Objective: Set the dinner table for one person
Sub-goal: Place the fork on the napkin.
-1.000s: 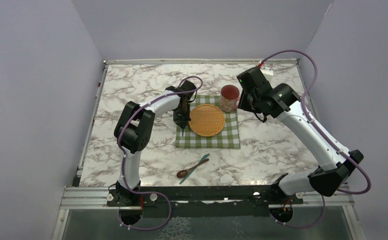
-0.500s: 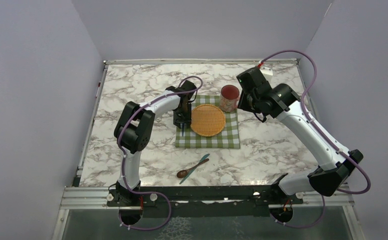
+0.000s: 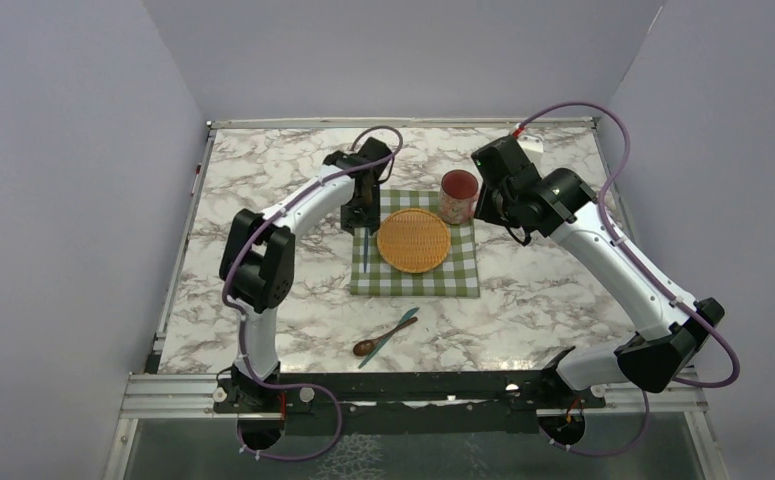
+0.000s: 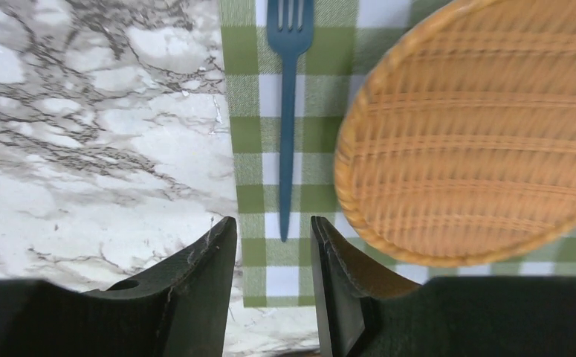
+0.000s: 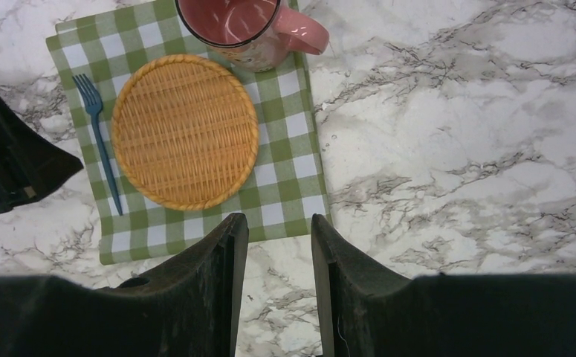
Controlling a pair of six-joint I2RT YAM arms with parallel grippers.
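On the marble dinner table lies a green-and-white checked cloth. A woven plate sits on it, and a red mug stands at its far right corner. A blue fork lies flat on the cloth, left of the plate. My left gripper hangs open just behind the fork's handle end, nothing between its fingers. Open and empty, my right gripper hovers high over the cloth's right edge, near the mug.
A brown spoon and a teal knife lie crossed on the marble in front of the cloth. The table's metal frame and grey walls close in the far and side edges.
My left gripper has opened and let go of the fork, which now lies on the cloth left of the plate. That gripper has drawn back toward the far side. The right arm has not moved.
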